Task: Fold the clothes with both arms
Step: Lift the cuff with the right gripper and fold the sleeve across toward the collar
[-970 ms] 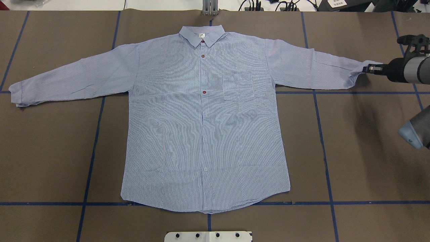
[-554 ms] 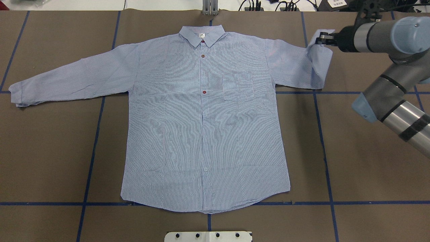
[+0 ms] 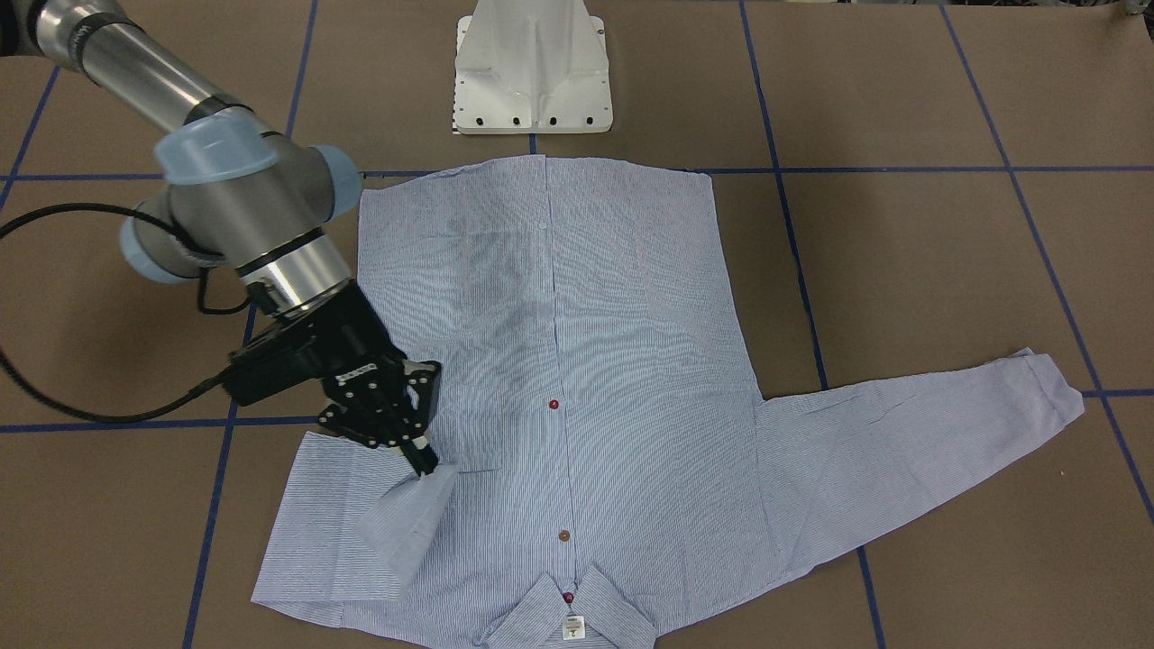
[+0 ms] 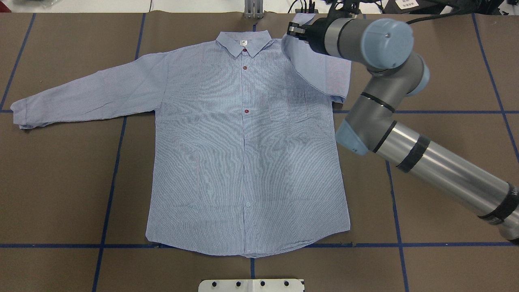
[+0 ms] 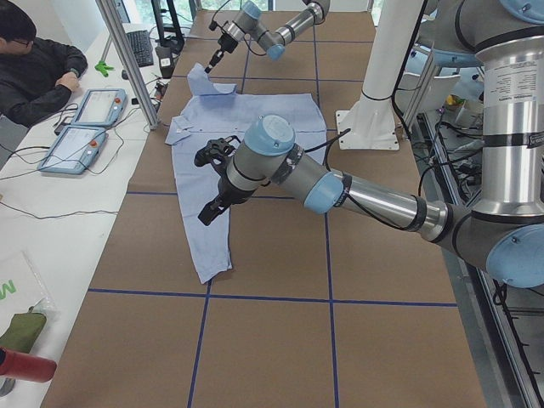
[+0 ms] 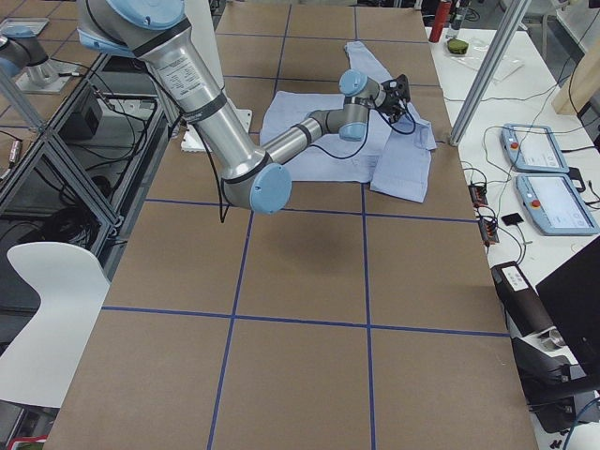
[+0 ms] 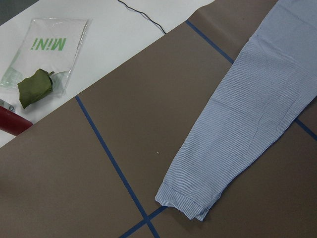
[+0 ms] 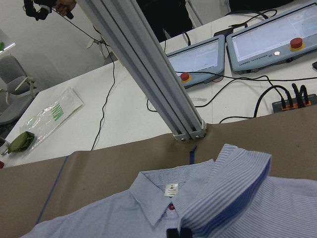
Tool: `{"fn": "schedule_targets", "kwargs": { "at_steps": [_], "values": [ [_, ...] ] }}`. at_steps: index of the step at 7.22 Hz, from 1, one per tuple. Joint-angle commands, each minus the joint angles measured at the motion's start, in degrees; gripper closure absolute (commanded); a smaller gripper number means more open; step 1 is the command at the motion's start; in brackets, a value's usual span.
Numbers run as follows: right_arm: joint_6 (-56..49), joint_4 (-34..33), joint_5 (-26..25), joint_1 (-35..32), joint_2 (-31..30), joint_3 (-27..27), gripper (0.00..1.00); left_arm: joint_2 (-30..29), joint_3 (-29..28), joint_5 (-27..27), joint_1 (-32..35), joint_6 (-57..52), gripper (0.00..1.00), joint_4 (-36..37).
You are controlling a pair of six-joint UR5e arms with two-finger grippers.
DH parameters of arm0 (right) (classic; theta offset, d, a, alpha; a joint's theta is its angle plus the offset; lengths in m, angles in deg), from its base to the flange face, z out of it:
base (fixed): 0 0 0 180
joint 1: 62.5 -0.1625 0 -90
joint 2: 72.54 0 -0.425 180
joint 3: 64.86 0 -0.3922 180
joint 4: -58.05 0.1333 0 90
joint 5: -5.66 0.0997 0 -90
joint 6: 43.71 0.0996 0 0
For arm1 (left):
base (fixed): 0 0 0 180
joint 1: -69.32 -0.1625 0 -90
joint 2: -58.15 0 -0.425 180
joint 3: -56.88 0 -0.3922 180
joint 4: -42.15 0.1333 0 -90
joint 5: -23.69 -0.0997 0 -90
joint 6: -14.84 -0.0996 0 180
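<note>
Now the shirt (image 4: 243, 162) lies flat, front up, on the table (image 4: 61, 194), collar (image 4: 243, 42) pointing away from the robot, its long axis running collar to hem. The right gripper (image 4: 290, 31), pinching the cuff (image 8: 233, 178), has carried it inward from over the table to beside the collar. Whether the left gripper (image 5: 212, 204) is spread cannot be told.

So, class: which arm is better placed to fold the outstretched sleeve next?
Left. The left gripper hovers over that sleeve, its cuff in the wrist view; the right gripper is shut on the other cuff.
</note>
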Motion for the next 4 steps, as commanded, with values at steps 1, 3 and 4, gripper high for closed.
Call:
{"fn": "schedule_targets", "kwargs": {
  "at_steps": [1, 3, 4],
  "values": [
    [3.31, -14.32, -9.21, 7.75, 8.98, 1.84, 1.0, 0.04, 0.01, 0.0, 0.0, 0.0, 0.0, 0.0],
    [3.58, -16.24, -14.85, 12.16, 13.73, 8.4, 1.0, 0.04, 0.01, 0.0, 0.0, 0.0, 0.0, 0.0],
    [3.76, -16.32, -15.82, 13.31, 15.67, 11.14, 1.0, 0.04, 0.01, 0.0, 0.0, 0.0, 0.0, 0.0]
  ]
}}
